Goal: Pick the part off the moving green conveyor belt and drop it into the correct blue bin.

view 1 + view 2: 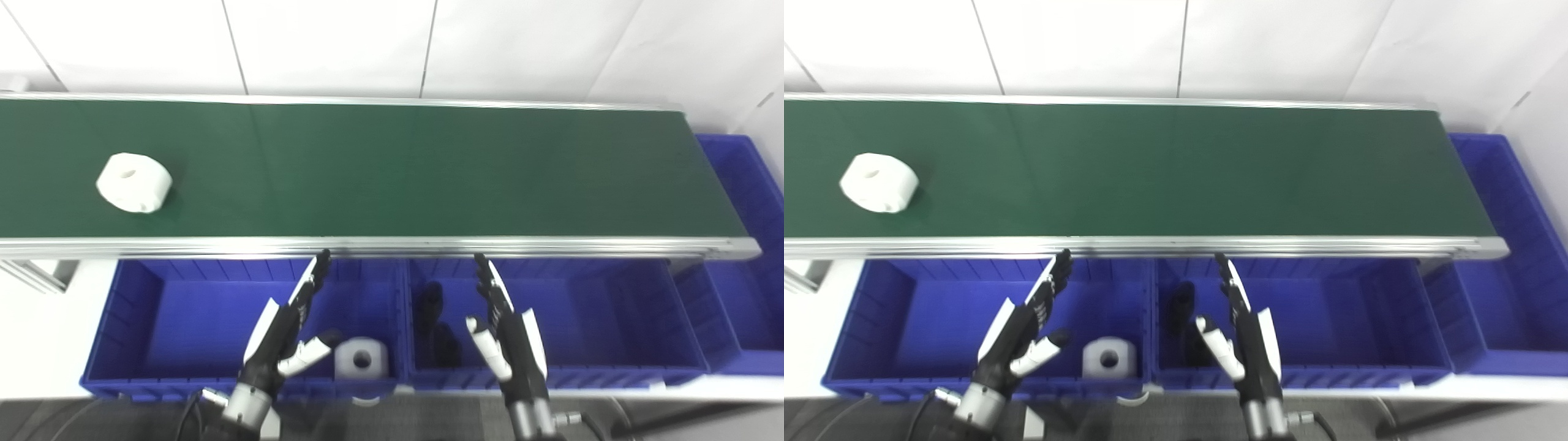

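A white round part (134, 182) with a centre hole lies on the green conveyor belt (392, 171) at its far left. My left hand (286, 327) is open and empty, fingers stretched out, above the left blue bin (141, 306). My right hand (505, 324) is open and empty above the middle blue bin (612, 318). Both hands are on the near side of the belt, far to the right of the part. A white part (361, 358) lies in the left bin's near right corner. Dark parts (436, 327) lie in the middle bin's left side.
A third blue bin (744, 245) stands at the belt's right end. The belt's silver front rail (392, 246) runs just above the fingertips. A white wall is behind the belt.
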`<move>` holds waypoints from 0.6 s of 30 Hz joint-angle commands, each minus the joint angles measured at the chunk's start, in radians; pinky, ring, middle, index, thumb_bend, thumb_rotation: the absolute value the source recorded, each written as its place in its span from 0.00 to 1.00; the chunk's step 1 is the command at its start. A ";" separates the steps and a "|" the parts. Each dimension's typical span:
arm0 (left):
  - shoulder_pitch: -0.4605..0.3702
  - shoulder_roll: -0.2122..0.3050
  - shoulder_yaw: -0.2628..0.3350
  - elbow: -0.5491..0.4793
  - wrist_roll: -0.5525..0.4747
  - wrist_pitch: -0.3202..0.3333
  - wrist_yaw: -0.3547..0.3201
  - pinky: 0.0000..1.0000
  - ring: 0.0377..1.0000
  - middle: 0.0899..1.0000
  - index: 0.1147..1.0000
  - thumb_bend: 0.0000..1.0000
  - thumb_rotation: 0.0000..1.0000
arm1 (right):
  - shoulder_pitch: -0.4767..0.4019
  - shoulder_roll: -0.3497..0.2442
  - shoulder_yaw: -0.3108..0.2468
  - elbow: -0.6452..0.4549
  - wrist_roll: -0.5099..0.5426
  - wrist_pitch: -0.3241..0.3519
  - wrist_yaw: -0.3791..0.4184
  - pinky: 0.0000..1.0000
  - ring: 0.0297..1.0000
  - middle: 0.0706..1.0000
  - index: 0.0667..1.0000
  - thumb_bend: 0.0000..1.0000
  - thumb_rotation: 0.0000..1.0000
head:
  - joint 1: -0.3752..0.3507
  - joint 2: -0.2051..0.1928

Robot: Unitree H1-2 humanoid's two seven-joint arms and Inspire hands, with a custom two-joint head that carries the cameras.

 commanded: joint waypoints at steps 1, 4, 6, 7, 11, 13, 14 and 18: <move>-0.009 -0.015 -0.007 0.005 0.012 -0.052 0.017 1.00 1.00 1.00 1.00 0.82 0.77 | -0.002 -0.009 0.005 -0.005 0.003 -0.062 -0.006 0.98 0.99 0.99 0.97 0.73 0.91 | 0.001 0.001; -0.019 -0.022 -0.013 0.036 0.054 -0.071 0.050 0.97 1.00 1.00 1.00 0.83 0.76 | -0.005 -0.018 0.004 0.016 0.025 -0.062 -0.012 0.98 0.99 1.00 0.97 0.75 0.91 | 0.093 -0.054; -0.027 -0.020 -0.026 0.050 0.081 -0.075 0.081 0.94 0.99 1.00 1.00 0.84 0.76 | -0.008 -0.026 0.007 0.025 0.036 -0.062 -0.012 0.99 1.00 1.00 0.99 0.74 0.93 | 0.123 -0.079; -0.030 -0.018 -0.033 0.055 0.086 -0.075 0.093 0.93 0.98 1.00 1.00 0.84 0.76 | -0.011 -0.030 0.010 0.028 0.040 -0.062 -0.013 1.00 1.00 1.00 1.00 0.72 0.94 | 0.133 -0.088; -0.048 -0.004 -0.062 0.077 0.079 -0.076 0.121 0.90 0.96 0.99 0.98 0.83 0.70 | -0.017 -0.035 0.015 0.045 0.055 -0.062 -0.018 1.00 1.00 1.00 1.00 0.66 0.98 | 0.144 -0.118; -0.055 0.002 -0.075 0.082 0.070 -0.076 0.136 0.88 0.95 0.98 0.98 0.83 0.68 | -0.018 -0.032 0.013 0.049 0.049 -0.062 -0.022 1.00 1.00 1.00 1.00 0.66 1.00 | 0.137 -0.123; -0.058 0.005 -0.081 0.084 0.067 -0.076 0.142 0.88 0.95 0.98 0.97 0.83 0.67 | -0.020 -0.031 0.012 0.050 0.047 -0.062 -0.023 1.00 1.00 1.00 1.00 0.65 1.00 | 0.137 -0.123; -0.066 0.022 -0.109 0.063 0.064 -0.076 0.171 0.86 0.94 0.98 0.96 0.85 0.68 | -0.031 -0.031 0.012 0.066 0.033 -0.062 -0.039 1.00 1.00 1.00 1.00 0.63 1.00 | 0.132 -0.129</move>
